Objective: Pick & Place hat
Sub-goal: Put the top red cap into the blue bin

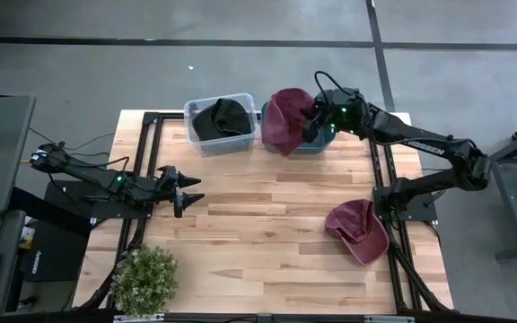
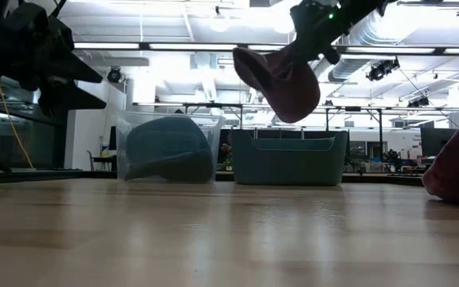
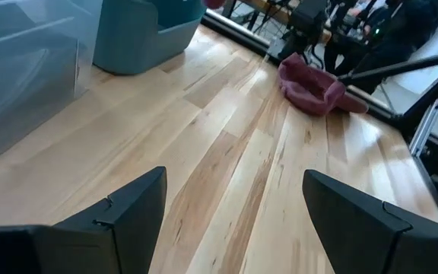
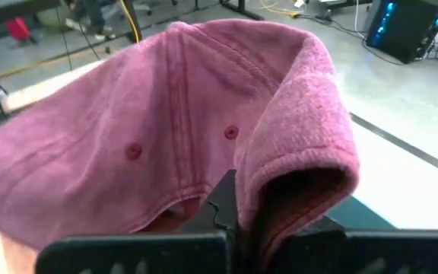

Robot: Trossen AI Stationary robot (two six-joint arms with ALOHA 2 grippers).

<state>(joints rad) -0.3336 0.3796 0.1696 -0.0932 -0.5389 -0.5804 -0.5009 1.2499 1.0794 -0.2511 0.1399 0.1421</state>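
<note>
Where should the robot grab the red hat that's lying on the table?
Probably the raised edge of the red hat, coming down from above. It lies crumpled with an upturned fold, thin enough for a pincer to pinch; the flat cloth elsewhere offers little to grip.

A light wooden table point(image 1: 267, 242) is filling the middle of the overhead frame. A clear plastic bin point(image 1: 220, 125) holding a dark hat is sitting at its upper edge, left of centre, with a teal bin point(image 1: 323, 142) standing just beside it to the right. A maroon hat point(image 1: 357, 230) is lying on the boards at right of centre, near the right edge. A small green plant point(image 1: 144, 279) is resting at the lower left corner.
</note>
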